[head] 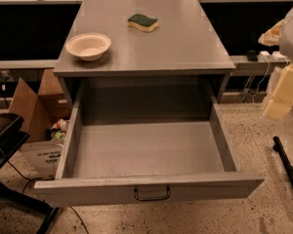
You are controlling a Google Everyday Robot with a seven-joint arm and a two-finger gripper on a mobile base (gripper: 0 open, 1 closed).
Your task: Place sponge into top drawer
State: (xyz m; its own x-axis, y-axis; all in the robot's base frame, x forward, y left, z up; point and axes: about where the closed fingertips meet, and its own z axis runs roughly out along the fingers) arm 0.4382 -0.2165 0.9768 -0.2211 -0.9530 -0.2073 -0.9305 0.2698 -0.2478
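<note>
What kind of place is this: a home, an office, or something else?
Probably a lab or workshop, not a home: a grey metal cabinet with its top drawer open, a speckled floor, and a cardboard box beside it. The gripper is at the right edge, apart from the sponge.

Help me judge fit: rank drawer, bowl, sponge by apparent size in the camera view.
1. Drawer, nearest the camera too.
2. Bowl.
3. Sponge, slightly farther back, yet clearly smaller.
Claw sits at the right edge.
</note>
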